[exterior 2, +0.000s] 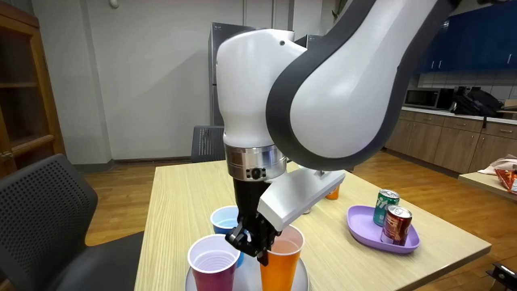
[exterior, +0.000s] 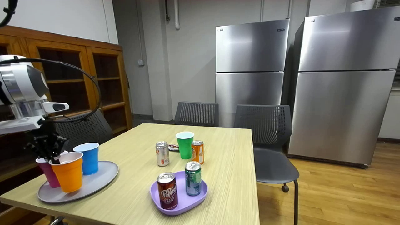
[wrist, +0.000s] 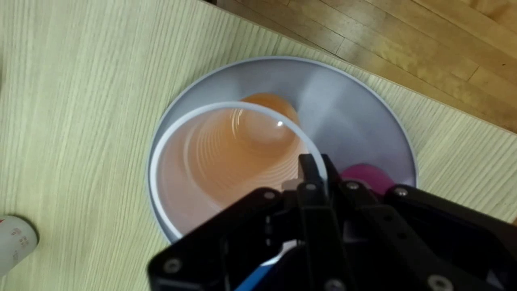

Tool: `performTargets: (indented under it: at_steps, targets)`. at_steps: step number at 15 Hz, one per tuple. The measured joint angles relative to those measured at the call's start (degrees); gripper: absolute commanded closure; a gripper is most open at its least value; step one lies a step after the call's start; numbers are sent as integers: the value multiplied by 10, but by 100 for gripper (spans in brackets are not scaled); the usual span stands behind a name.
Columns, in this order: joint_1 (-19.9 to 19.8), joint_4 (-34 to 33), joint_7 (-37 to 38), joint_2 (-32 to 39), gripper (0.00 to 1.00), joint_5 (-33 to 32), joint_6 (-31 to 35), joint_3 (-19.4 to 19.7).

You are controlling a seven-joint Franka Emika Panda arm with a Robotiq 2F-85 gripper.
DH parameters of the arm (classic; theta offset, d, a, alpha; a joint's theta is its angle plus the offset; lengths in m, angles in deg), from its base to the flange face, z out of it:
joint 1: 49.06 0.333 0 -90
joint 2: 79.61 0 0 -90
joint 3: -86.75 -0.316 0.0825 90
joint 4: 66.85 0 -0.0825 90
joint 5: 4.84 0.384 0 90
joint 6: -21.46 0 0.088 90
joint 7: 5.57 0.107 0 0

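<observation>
Clenching the thin wall of the orange cup (exterior: 67,175) at its rim with the hand (wrist: 320,165), with one finger (wrist: 309,169) inside the mouth and the opposite one outside. Likely gripped this way for a simple pinch from above, without needing to span the whole wide mouth. Held mouth-up over or on the gray plate (wrist: 347,121); cannot tell whether touching it at the base. Set beside it on the gray plate: the magenta cup (exterior 2: 214,262) and the blue cup (exterior: 89,159), also mouth-up, perhaps grouped there for a shared flat base. Well apart from the gray plate, on the same tabletop (exterior: 134,156): the purple tray (exterior 2: 363,226), with the Dr Pepper can (exterior: 167,190) and the green can (exterior: 193,179) upright within its raised rim, probably for keeping together. Also well apart from the gray plate, directly on the tabletop: the green cup (exterior: 185,147), the orange can (exterior: 197,152), the silver can (exterior: 162,153) and one small item (exterior: 174,147), too little seen to identify. Counting up: four cups, three at the gray plate and one away from it; four cans, two in the purple tray and two outside; one plate, one tray.
</observation>
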Motion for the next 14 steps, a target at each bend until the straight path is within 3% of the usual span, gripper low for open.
performTargets:
  at_steps: [14]
  targets:
    - [14,0,43,19,99,-14,9,17]
